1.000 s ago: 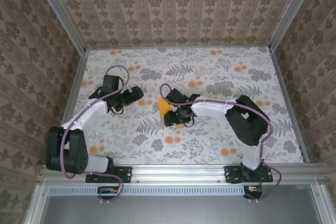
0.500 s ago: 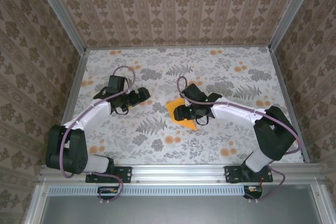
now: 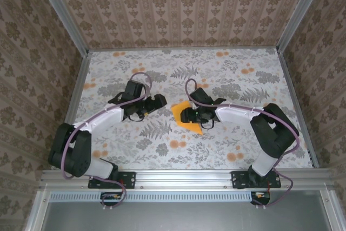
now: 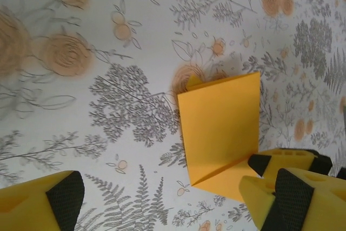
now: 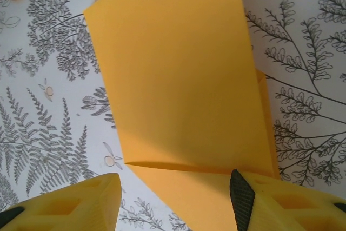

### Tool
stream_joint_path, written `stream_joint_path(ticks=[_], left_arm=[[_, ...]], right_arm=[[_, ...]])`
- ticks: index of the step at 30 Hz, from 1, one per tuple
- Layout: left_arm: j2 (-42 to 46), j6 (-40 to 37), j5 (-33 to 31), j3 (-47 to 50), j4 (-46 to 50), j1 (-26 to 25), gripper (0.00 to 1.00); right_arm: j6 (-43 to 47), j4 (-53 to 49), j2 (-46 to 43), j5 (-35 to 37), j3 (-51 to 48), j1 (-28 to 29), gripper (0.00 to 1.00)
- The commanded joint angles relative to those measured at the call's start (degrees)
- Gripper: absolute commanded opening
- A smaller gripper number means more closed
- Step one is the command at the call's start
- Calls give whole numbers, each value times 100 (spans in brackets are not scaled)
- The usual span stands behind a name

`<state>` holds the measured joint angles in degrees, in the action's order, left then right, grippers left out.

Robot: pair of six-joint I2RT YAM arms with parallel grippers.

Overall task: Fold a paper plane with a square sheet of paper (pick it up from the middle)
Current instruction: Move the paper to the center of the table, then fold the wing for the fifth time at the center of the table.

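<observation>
The square sheet of paper (image 3: 192,126) lies at the middle of the floral cloth, orange-yellow and folded over on itself, with one flap standing up from a crease (image 5: 178,79). My right gripper (image 3: 183,115) is low over it and open. Its right finger (image 5: 243,198) hovers over the paper's near part, while the left finger (image 5: 81,204) is off the sheet over the cloth. My left gripper (image 3: 160,101) hangs just left of the paper, open wide with nothing between its fingers (image 4: 173,193). In the left wrist view the folded paper (image 4: 219,125) lies ahead and to the right.
The floral cloth (image 3: 227,74) covers the whole table. Patterned walls with metal posts (image 3: 294,20) close it in on three sides. A metal rail (image 3: 178,177) carrying both arm bases runs along the near edge.
My left arm has reached right, toward the paper. My right gripper has shifted slightly right, and the paper still lies folded under it.
</observation>
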<state>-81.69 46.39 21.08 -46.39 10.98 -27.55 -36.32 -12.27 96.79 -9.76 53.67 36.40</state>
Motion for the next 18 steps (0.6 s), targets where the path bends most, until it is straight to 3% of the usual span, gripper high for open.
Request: stream_joint_path(ticks=[1, 12, 18], left_arm=[[-152, 479, 175, 105, -304, -218, 89], [-687, 1310, 220, 178, -765, -949, 77], [-982, 1692, 259, 140, -1069, -1224, 65]], right_arm=[[-154, 291, 137, -256, -226, -112, 57], [-508, 1122, 135, -850, -926, -496, 56], [-709, 1596, 59, -1232, -1268, -743, 56]])
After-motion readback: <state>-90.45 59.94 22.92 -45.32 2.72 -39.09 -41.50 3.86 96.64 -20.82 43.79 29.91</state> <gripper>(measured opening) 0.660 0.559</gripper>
